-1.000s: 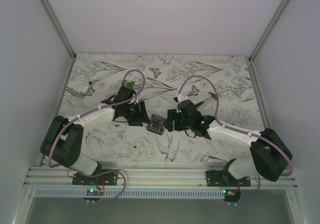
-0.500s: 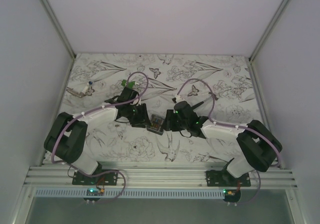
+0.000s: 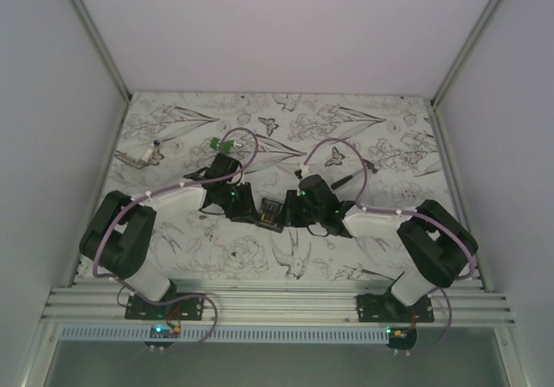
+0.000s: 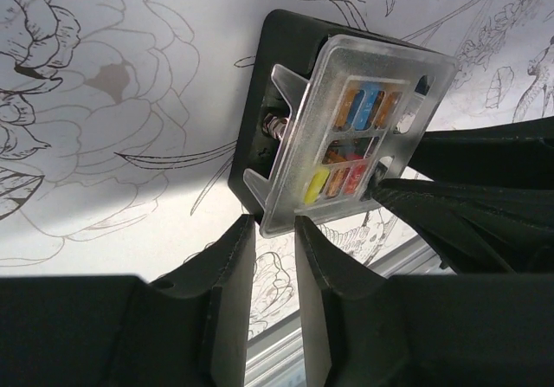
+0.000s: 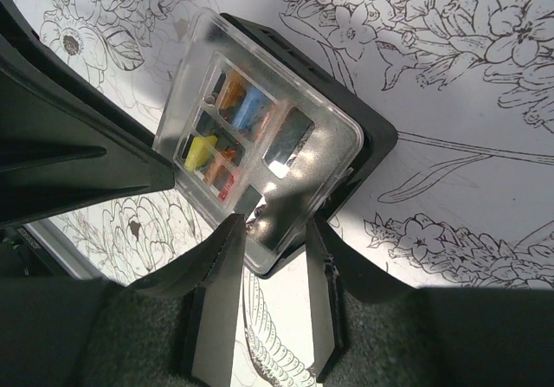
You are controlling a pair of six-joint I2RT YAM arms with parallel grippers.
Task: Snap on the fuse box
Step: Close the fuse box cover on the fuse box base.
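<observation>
fuse box (image 3: 273, 213) mid-table; left gripper (image 3: 257, 209) at nine o'clock, right gripper (image 3: 290, 212) at three, jaws narrow astride its edges, grip unclear.

Soft even light, glare on fuse box (image 5: 270, 145)

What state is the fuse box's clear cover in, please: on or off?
On, though seemingly not snapped down: the clear cover sits raised and skewed over the fuse box, a gap showing beneath.
</observation>
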